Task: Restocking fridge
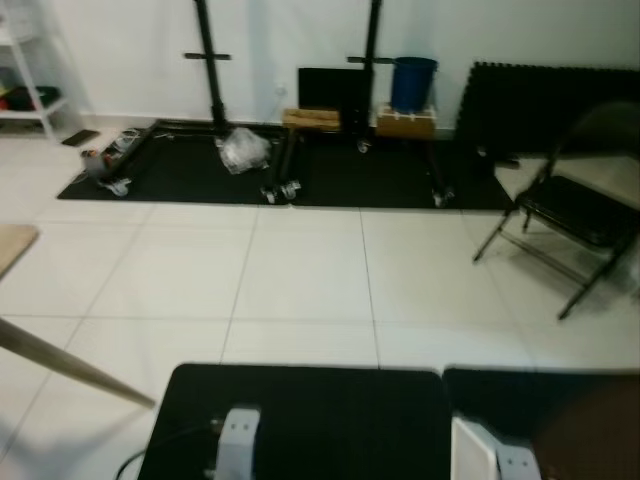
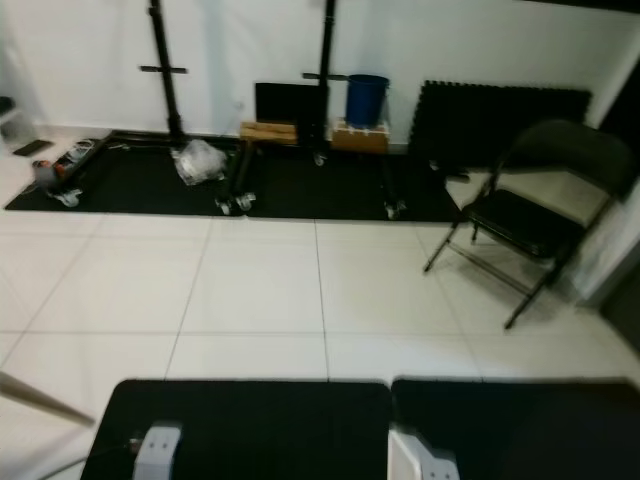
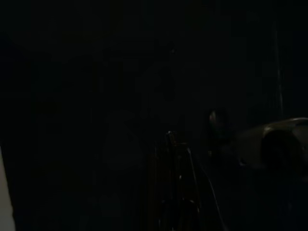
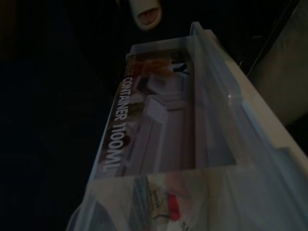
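White tiled floor (image 1: 300, 280) fills the middle. Black mats (image 1: 330, 170) lie along the far white wall. Two black upright posts (image 1: 208, 60) stand on the mats, wheeled bases below. Crumpled clear plastic bag (image 1: 243, 150) beside the left post. Blue bucket (image 1: 413, 84) sits on a wooden box (image 1: 406, 123); another wooden block (image 1: 311, 119) to its left. Black ridged panel (image 1: 540, 105) leans on the wall at right. Black folding chair (image 1: 575, 205) at right, on the tiles. White shelf unit (image 1: 30, 70) at far left. Light wooden desk (image 1: 15, 245) corner at left edge, slanted leg below. Black flat surface (image 1: 310, 420) at the near edge, two silver arm parts (image 1: 238, 440) over it. Slightly blurred.
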Motion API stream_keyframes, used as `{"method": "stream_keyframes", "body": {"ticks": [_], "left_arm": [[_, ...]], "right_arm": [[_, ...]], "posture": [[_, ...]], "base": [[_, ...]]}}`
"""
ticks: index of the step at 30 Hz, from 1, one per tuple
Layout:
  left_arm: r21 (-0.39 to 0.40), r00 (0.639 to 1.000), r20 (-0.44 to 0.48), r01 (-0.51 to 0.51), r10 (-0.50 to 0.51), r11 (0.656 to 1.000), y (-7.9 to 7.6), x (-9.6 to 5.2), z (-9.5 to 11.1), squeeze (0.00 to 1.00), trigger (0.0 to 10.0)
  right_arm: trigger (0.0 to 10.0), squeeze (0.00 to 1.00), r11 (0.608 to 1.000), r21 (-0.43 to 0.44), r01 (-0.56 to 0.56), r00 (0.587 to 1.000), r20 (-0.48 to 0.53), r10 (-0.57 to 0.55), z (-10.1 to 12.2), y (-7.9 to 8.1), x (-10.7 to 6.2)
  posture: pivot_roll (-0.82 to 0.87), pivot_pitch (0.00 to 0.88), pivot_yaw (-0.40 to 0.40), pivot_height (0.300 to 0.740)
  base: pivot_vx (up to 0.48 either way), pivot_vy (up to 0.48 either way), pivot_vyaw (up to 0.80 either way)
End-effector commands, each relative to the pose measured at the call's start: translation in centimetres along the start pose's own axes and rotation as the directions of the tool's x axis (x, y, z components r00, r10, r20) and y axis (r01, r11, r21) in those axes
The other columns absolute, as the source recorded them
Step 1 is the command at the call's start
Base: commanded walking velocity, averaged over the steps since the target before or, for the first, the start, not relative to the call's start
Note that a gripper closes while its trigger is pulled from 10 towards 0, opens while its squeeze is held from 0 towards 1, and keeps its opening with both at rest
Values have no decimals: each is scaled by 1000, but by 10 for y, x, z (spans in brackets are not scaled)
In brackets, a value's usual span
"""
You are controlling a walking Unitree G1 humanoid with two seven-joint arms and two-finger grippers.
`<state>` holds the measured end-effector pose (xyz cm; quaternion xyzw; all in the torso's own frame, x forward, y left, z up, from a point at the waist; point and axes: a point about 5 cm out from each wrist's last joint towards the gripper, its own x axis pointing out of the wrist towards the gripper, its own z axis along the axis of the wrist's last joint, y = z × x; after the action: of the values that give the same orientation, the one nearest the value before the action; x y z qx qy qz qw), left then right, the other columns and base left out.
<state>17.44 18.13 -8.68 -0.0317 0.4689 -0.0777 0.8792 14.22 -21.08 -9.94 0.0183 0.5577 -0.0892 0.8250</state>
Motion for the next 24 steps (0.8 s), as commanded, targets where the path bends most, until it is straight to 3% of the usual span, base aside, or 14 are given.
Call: {"method": "stream_keyframes", "body": {"ticks": [1,24], "left_arm": [[1,1000,-17,-2,2,1000,1,-1,-5,0,10000],[23,999,-44,3,-2,1000,2,-1,-7,0,10000]], "right_arm": [[10000,0,1000,21,11,999,42,-12,10,-3,0],[10000,0,1000,-6,8,998,54,-8,13,-6,0]], "posture": [[89,0,-20,740],[77,0,-24,740]], "base": [[0,0,0],[0,-441,0]]}}
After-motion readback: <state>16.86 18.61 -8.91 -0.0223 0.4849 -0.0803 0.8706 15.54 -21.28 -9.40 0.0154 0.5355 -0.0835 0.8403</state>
